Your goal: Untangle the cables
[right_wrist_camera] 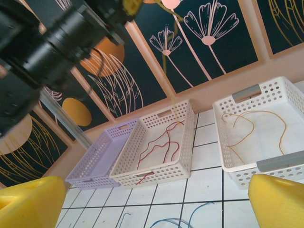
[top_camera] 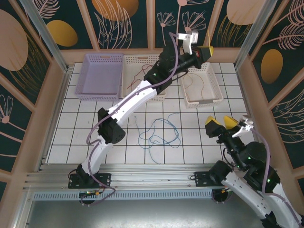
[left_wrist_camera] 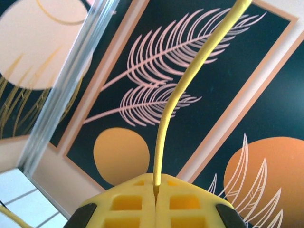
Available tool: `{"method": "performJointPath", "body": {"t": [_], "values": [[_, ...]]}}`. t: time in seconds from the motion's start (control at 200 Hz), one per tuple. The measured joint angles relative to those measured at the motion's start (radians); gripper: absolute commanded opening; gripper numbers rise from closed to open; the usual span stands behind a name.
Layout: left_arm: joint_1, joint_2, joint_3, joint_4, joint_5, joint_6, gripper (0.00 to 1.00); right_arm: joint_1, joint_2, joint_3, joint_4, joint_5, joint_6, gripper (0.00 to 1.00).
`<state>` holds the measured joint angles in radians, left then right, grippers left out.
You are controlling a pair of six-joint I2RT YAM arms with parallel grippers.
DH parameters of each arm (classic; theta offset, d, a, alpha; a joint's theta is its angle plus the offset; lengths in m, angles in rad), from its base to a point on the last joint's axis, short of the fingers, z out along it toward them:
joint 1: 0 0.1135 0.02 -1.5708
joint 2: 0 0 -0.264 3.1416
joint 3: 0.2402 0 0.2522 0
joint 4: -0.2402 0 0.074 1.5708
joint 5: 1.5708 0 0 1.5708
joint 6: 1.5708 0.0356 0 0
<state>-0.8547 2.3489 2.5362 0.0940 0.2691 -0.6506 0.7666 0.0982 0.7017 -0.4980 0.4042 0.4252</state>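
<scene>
The left gripper point(left_wrist_camera: 156, 187) is clenched on a yellow cable point(left_wrist_camera: 175, 95): its yellow fingers point(left_wrist_camera: 128, 204) meet with the strand pinched in the seam between them, and the cable rises away from them in a long curve against the patterned back wall. In the overhead view this gripper hangs high at the far side of the table point(top_camera: 76, 137), above the right-hand white basket point(top_camera: 204, 102), with the left arm stretched out across the middle white basket point(top_camera: 137, 58). An orange cable point(top_camera: 202, 88) lies looped in the right-hand basket, and a red cable point(top_camera: 142, 71) lies in the middle one, one end poking out through its front wall. A lilac basket point(top_camera: 97, 96) stands just beside the middle one on the left. A blue cable point(top_camera: 161, 134) lies in loose loops on the white tiles in front of the baskets. The right gripper point(top_camera: 222, 124) hovers near the table's right edge, its fingers spread wide and grasping nothing.
</scene>
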Motion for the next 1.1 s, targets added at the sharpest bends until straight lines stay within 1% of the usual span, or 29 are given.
{"method": "performJointPath", "body": {"t": [0.21,0.36,0.46,0.586,0.711,0.806,1.031,1.101], "values": [[0.0,0.114,0.0,0.098,0.04,-0.077,0.0,-0.014,-0.011,-0.001,0.0,-0.002,0.0,0.99],[0.0,0.149,-0.019,0.15,0.057,-0.123,0.0,-0.034,-0.017,-0.005,0.0,-0.005,-0.002,0.99],[0.0,0.149,-0.078,0.198,0.06,-0.141,0.0,-0.048,-0.018,-0.005,0.0,-0.012,-0.008,0.99],[0.0,0.147,-0.206,0.246,0.054,-0.153,0.0,-0.055,-0.019,-0.005,0.0,-0.013,-0.008,0.99],[0.0,0.15,-0.336,0.262,0.045,-0.177,0.0,-0.06,-0.03,-0.009,0.001,-0.013,-0.008,0.99],[0.0,0.156,-0.397,0.278,0.043,-0.196,0.0,-0.068,-0.032,-0.009,0.001,-0.015,-0.009,0.99],[0.0,0.195,-0.412,0.28,0.01,-0.216,0.0,-0.087,-0.032,-0.013,0.001,-0.035,-0.024,0.99],[0.0,0.214,-0.392,0.253,-0.006,-0.216,0.0,-0.089,-0.032,-0.014,0.001,-0.039,-0.026,0.99]]}}
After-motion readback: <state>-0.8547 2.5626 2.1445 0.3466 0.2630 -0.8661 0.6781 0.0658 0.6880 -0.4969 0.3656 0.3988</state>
